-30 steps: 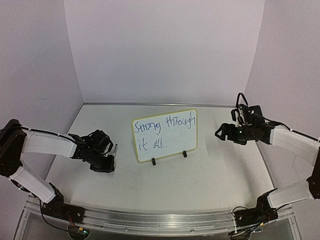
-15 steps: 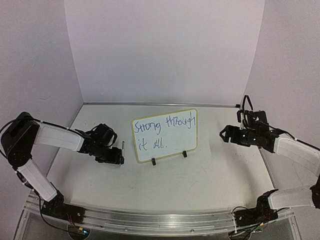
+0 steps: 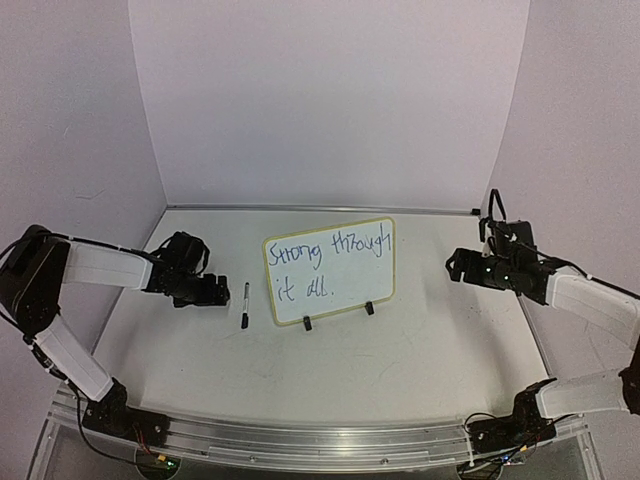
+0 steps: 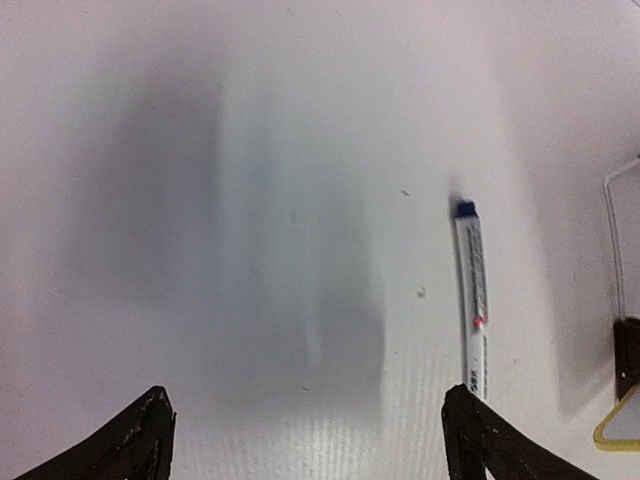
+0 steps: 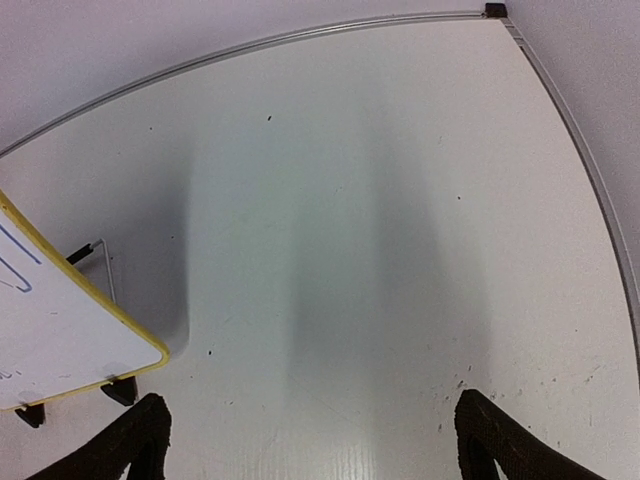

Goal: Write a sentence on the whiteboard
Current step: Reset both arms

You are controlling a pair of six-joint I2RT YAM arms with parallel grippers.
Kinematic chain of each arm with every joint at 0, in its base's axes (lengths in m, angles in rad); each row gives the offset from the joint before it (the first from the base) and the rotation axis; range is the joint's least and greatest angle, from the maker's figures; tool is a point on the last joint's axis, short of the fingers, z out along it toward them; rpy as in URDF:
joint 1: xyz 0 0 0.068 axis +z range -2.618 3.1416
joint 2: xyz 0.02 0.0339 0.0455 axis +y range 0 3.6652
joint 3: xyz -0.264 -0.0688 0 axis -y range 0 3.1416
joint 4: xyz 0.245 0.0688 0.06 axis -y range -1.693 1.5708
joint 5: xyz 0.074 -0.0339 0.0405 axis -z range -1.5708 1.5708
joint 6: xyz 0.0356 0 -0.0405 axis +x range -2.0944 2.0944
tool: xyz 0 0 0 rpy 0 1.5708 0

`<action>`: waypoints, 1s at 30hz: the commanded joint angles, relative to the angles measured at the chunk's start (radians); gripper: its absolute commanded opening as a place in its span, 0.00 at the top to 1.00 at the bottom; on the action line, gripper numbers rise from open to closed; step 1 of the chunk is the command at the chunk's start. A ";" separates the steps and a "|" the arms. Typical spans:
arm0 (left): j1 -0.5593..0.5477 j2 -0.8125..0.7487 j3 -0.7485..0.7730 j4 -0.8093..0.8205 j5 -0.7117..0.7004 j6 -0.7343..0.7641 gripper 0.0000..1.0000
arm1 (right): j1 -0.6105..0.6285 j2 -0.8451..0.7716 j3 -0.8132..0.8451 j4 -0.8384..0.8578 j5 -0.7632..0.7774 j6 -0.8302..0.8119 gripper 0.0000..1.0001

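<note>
Whiteboard (image 3: 330, 270) work looks finished to me, judging by what my left end effector (image 4: 305, 425) has just done. Its jaws stand wide apart with only bare tabletop (image 4: 250, 200) between them. A second ago they were pinched shut on the marker (image 4: 472, 300). That marker now lies flat just beside the right-hand fingertip, its blue end pointing away from the end effector, and the arm has drawn back from it. Beyond the marker on that same side, the board stands propped on its black feet, its blue handwritten sentence unchanged from the earlier frames. My right end effector (image 5: 310, 425) hangs fully open and empty, with the board's yellow corner off to its left, having shifted only slightly.
</note>
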 commanded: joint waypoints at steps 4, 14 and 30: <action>0.244 -0.097 0.052 0.130 -0.004 0.117 0.06 | -0.120 0.003 -0.007 0.131 0.069 -0.052 0.06; 0.423 -0.207 -0.167 0.539 -0.178 0.234 0.00 | -0.234 -0.010 -0.197 0.530 0.146 -0.118 0.06; 0.425 -0.073 -0.291 0.795 -0.264 0.329 0.01 | -0.259 0.223 -0.396 1.063 0.242 -0.191 0.05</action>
